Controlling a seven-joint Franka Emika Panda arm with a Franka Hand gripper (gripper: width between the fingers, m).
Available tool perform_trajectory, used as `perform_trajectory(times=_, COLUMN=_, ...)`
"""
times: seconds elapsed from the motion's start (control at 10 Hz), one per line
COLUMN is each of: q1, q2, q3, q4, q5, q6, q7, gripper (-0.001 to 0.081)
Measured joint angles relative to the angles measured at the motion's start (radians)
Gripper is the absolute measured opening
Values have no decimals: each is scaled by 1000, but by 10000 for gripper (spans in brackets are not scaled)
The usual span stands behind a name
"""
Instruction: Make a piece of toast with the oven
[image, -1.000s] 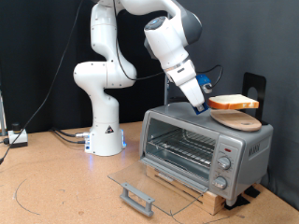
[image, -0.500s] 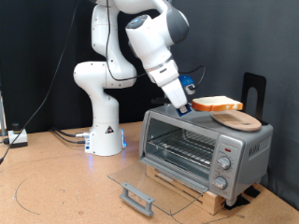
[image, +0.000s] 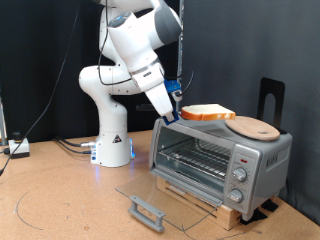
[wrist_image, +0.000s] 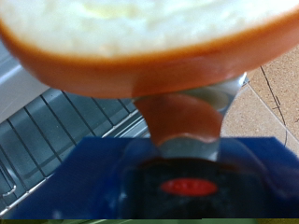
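From my remote station I saw the gripper (image: 176, 103) holding a spatula with the piece of toast (image: 208, 114) on it, its fingers (image: 172, 96) half open around the handle. The slice hung level in the air above the top of the oven (image: 218, 157), toward the oven's 10 o'clock corner in the exterior view, and I could not tell whether its underside touched the metal. The wrist view was almost filled by the pale face and brown crust of the slice (wrist_image: 149, 47), with the fingers (wrist_image: 187, 149) closed on the spatula's handle and the wire rack (wrist_image: 56, 131) visible beyond.

A round wooden plate (image: 256, 127) sat bare on the oven's roof, at 3 o'clock from the slice and apart from it. The oven's glass door (image: 160, 200) lay folded down flat, its handle (image: 148, 211) at the 7 o'clock end, so the cavity and rack (image: 195, 158) stood open. The knobs (image: 240, 177) were on the panel at the exterior view's right. The oven rested on a wooden slatted base (image: 225, 208) on the brown desk (image: 60, 200). A black stand (image: 272, 97) rose behind the oven at 2 o'clock. The arm's white base (image: 112, 140) stood at 9 o'clock from the oven, with cables (image: 70, 145) trailing toward the exterior view's left edge.
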Motion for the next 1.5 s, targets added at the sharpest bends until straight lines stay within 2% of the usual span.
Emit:
perform_trajectory(times=0.1, q1=0, q2=2, q3=-10, q4=0, q5=3, q6=-18, q7=-14, gripper=397)
perform_trajectory(times=0.3, q1=-12, q2=2, q3=-81, q4=0, q5=3, q6=-71, q7=-106, gripper=397)
perform_trajectory(times=0.6, q1=-58, q2=8, q3=-167, q4=10, q5=-84, q6=-104, q7=-237, gripper=397)
perform_trajectory(times=0.8, q1=-99, q2=23, q3=-201, q4=22, q5=-145, q6=-105, q7=-243, gripper=397)
perform_trajectory(times=1.1, q1=-147, q2=84, q3=-257, q4=70, q5=-208, q6=-139, q7=-262, gripper=397)
perform_trajectory(times=1.2, q1=-154, q2=117, q3=-267, q4=96, q5=-212, q6=-160, q7=-274, gripper=397)
perform_trajectory(times=1.3, q1=-154, q2=116, q3=-265, q4=93, q5=-212, q6=-153, q7=-273, gripper=397)
perform_trajectory(times=1.5, q1=-149, q2=117, q3=-258, q4=56, q5=-218, q6=-98, q7=-335, gripper=397)
